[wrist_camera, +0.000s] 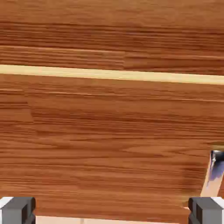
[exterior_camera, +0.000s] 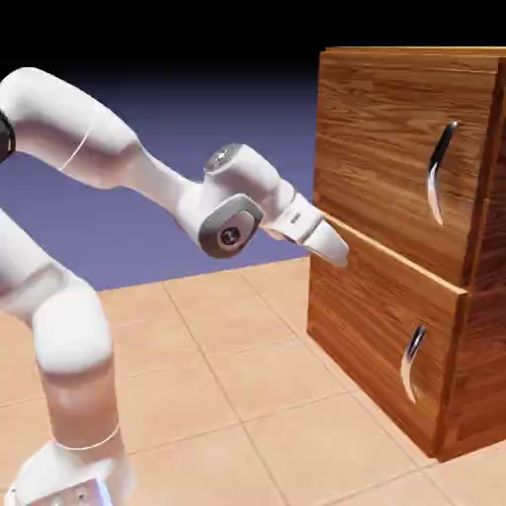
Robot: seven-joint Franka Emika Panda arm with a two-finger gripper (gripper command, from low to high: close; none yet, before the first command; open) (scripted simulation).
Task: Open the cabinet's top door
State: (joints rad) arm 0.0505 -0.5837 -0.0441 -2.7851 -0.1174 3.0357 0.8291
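The cabinet (exterior_camera: 395, 296) of reddish-brown wood stands at the right. Its top door (exterior_camera: 385, 138) carries a curved silver handle (exterior_camera: 440, 173) near its right side. My gripper (exterior_camera: 334, 249) hovers at the cabinet's left front edge, level with the seam between the two panels and well left of that handle. In the hand view the fingertips (wrist_camera: 17, 211) stand far apart at the bottom corners, so my gripper (wrist_camera: 112, 212) is open with nothing in it. Grained wood of the cabinet (wrist_camera: 109, 140) fills that view, crossed by a pale strip (wrist_camera: 109, 74).
The lower panel (exterior_camera: 366, 336) has its own silver handle (exterior_camera: 412, 364). A sliver of silver handle (wrist_camera: 215, 162) shows at the hand view's right edge; which one it is I cannot tell. The tan tiled floor (exterior_camera: 247, 395) stretches left of the cabinet.
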